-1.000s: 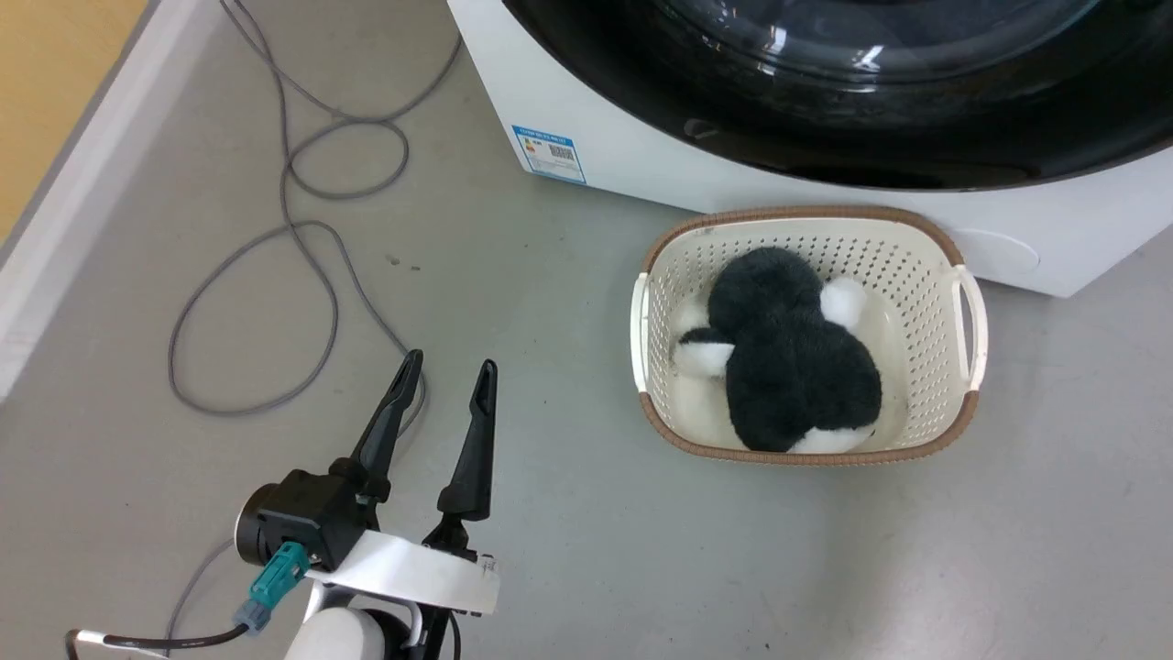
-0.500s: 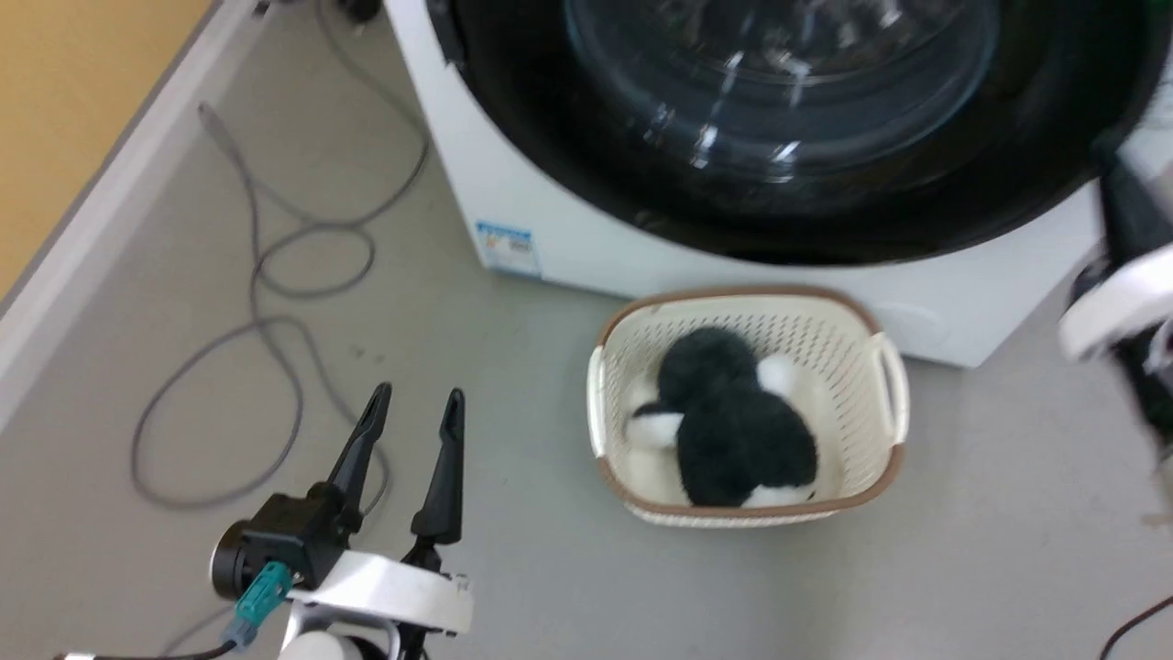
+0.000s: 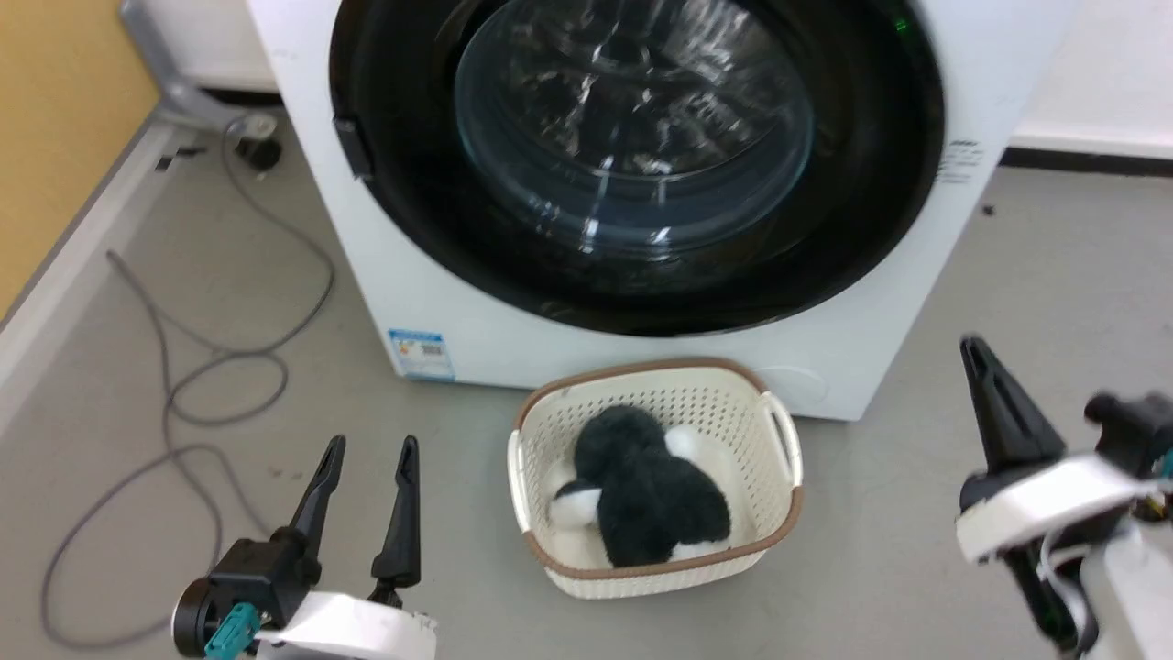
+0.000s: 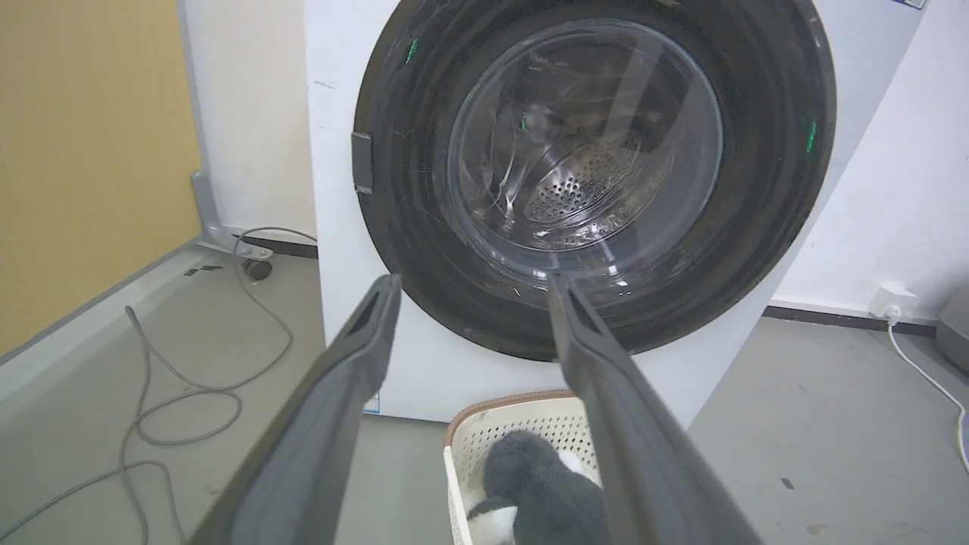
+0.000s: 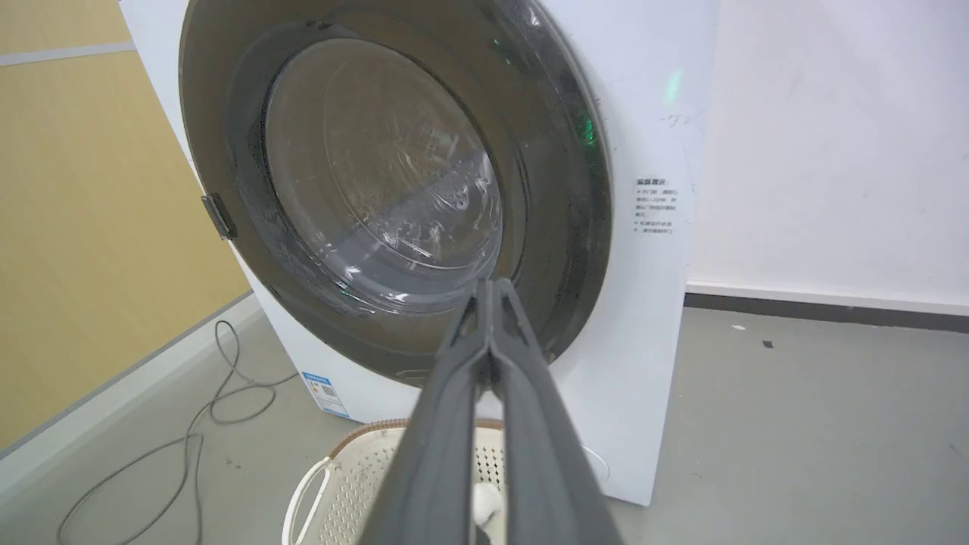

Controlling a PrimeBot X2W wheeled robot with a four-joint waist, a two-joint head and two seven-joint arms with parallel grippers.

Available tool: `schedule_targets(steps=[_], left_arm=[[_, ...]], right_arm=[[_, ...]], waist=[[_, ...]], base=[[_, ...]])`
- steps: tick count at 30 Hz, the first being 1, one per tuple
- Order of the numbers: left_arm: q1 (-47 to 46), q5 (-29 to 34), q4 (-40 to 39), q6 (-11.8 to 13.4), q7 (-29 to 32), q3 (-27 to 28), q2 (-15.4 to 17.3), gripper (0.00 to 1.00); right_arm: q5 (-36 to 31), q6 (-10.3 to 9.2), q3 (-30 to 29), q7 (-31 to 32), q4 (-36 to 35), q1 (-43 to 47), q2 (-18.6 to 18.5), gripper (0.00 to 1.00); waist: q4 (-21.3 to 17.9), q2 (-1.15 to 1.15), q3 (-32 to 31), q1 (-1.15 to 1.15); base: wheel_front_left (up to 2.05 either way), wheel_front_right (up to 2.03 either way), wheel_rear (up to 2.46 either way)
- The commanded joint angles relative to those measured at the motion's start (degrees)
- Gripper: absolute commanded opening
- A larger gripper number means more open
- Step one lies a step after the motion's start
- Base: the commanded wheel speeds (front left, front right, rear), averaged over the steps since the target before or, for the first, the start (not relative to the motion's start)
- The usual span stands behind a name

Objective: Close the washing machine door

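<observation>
My head has risen: the door [image 3: 632,156] now shows more fully at 12 o'clock, apparently flush on the washing machine [image 3: 440,302]. My left gripper [image 3: 373,442], 7 o'clock, fingers apart; my right gripper [image 3: 973,348], newly at 4 o'clock, fingers together. Closing judged complete.

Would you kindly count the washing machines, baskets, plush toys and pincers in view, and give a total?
Washing machine: 1
Basket: 1
Plush toy: 1
Pincers: 2 (left pincer, open; right pincer, shut)
Total: 5
</observation>
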Motion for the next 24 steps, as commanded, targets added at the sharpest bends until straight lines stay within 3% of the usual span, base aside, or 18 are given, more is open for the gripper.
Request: schedule_targets(steps=[1, 6, 7, 8, 12, 24], left_arm=[[1.37, 0.48, 0.01, 0.13, -0.25, 0.49, 0.03, 1.0], [2.8, 0.92, 0.23, -0.22, -0.25, 0.65, 0.03, 1.0], [3.07, 0.98, 0.26, -0.28, -0.25, 0.68, 0.03, 1.0], [3.3, 1.07, 0.34, -0.33, -0.25, 0.67, 0.03, 1.0], [4.14, 1.68, 0.78, -0.52, -0.25, 0.51, 0.03, 1.0], [5.59, 2.53, 2.38, -0.67, -0.25, -0.41, 0.03, 1.0]], right_arm=[[-2.46, -0.04, -1.7, -0.43, -2.16, 3.41, 1.61, 0.0], [-6.95, -0.04, -7.59, -0.46, -7.04, 10.88, 6.7, 0.0], [-7.91, -0.04, -8.58, -0.46, -7.86, 12.11, 7.64, 0.35], [-9.12, -0.04, -9.27, -0.47, -8.67, 13.29, 8.4, 1.0], [-12.36, -0.04, -10.64, -0.47, -10.98, 17.35, 10.9, 1.0], [-18.14, -0.04, -12.24, -0.22, -14.44, 23.08, 13.61, 1.0]], waist=[[-1.57, 0.0, -1.61, 0.0], [-2.53, 0.0, -2.56, 0.0], [-2.67, 0.0, -2.68, 0.0], [-2.77, 0.0, -2.78, 0.0], [-3.08, 0.0, -3.37, 0.0], [-2.9, 0.0, -4.65, 0.0]], base=[[0.0, 0.0, 0.0], [0.0, 0.0, 0.0], [0.0, 0.0, 0.0], [0.0, 0.0, 0.0], [0.0, 0.0, 0.0], [0.0, 0.0, 0.0]])
